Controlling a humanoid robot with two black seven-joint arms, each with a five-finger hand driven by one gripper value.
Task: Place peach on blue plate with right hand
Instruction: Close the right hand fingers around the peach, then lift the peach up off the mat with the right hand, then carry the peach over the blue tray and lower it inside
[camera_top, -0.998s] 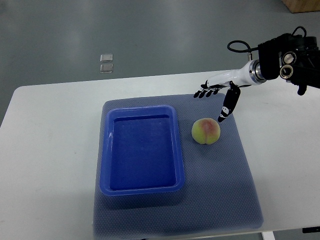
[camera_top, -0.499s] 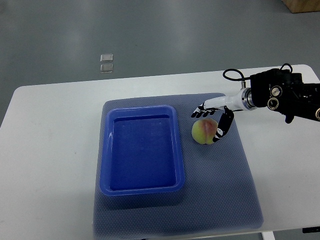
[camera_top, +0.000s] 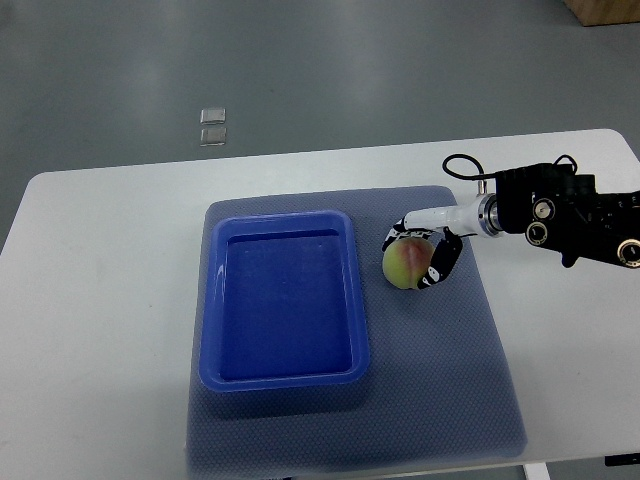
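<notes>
The black-and-white fingered right hand (camera_top: 425, 252) has dropped from beside the round yellow-green, pink-blushed peach (camera_top: 406, 264) and now curls around it, the fruit resting on the grey mat just right of the empty blue rectangular plastic plate (camera_top: 285, 300), so lifting looks next.

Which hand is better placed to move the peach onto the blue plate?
The right hand: its fingers wrap the peach just beside the blue plate. No left arm is in view.
</notes>
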